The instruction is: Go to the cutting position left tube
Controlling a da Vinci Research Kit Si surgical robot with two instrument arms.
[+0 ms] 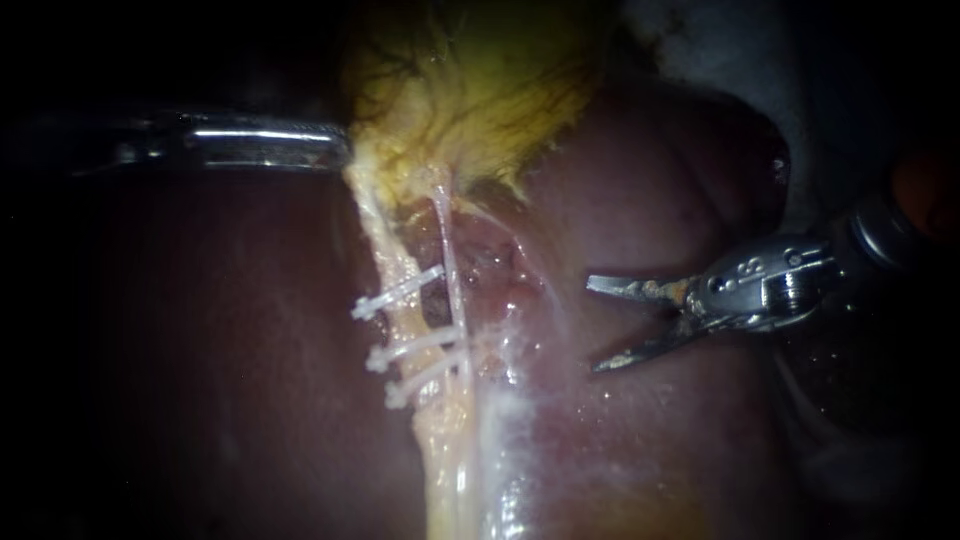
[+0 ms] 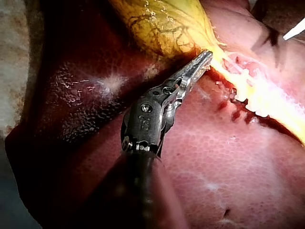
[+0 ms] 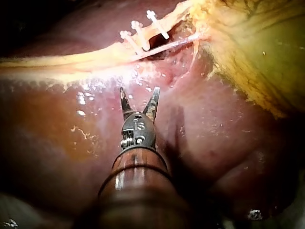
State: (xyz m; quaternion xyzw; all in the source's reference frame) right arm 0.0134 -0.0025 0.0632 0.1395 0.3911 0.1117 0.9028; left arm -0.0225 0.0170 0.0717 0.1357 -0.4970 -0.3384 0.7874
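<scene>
The yellow gallbladder [image 1: 470, 90] lies at the top centre on the dark red liver [image 1: 200, 350]. My left instrument [image 1: 340, 150] comes in from the left, its jaws shut on the gallbladder's edge [image 2: 190, 45]. Below that, the pale left tube [image 1: 395, 260] runs downward with three white clips [image 1: 415, 347] across it. A thinner tube [image 1: 452, 265] runs just to its right. My right instrument [image 1: 593, 326] stands well right of the tubes with its blades open and nothing between them. In the right wrist view its jaws [image 3: 139, 93] are short of the clips [image 3: 143, 31].
Wet, glistening liver surface [image 1: 510, 470] lies beside the lower part of the tubes. A raw pink patch [image 1: 500, 270] lies between the tubes and my right instrument. Pale material [image 1: 700, 40] shows beyond the liver's edge at the upper right.
</scene>
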